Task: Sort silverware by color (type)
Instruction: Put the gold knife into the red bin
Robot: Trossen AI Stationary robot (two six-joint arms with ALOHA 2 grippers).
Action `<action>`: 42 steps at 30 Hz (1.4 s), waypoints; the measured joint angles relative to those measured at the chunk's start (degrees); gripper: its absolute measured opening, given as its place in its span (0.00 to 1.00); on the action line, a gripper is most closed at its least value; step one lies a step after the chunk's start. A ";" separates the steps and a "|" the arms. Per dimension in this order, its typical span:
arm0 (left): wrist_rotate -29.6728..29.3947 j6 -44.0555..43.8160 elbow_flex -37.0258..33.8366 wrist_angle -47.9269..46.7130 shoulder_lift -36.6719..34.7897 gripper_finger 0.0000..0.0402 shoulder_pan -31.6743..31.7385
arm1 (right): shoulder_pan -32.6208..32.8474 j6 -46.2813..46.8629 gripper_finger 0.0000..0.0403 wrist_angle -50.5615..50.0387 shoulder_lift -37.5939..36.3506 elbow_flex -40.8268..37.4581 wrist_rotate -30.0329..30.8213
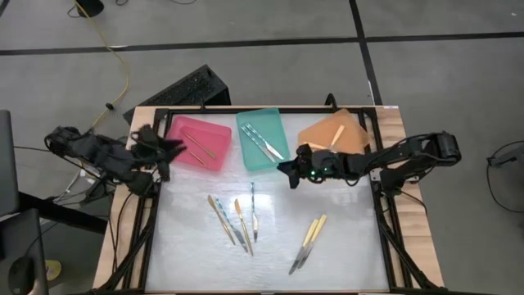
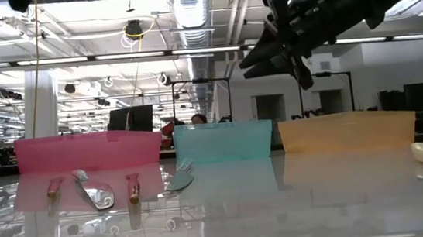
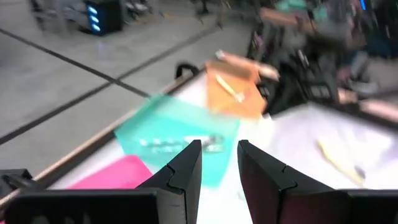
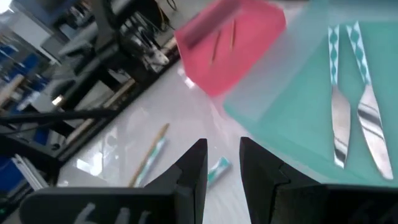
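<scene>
No legible writing on silverware.

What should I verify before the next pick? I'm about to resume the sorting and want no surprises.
1. Right gripper empty, jaws slightly apart: ok.
2. Left gripper empty, moving by the pink tray: ok.
3. Teal tray holds only teal-handled knives: ok.
4. Loose utensils on the table reachable, though bunched: cannot tell.
5. Yellow-handled pair separable: cannot tell.
</scene>
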 joint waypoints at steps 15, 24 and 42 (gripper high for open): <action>18.25 -1.81 -9.57 0.42 9.70 0.22 -0.02 | 0.29 3.52 0.25 5.39 6.46 -0.01 0.68; 19.12 -3.49 -10.78 4.55 9.84 0.22 0.00 | 0.16 3.50 0.25 5.58 6.77 -0.02 0.66; 16.51 -7.54 -10.78 21.61 9.86 0.22 0.00 | 0.25 -0.62 0.25 6.50 6.77 0.00 0.66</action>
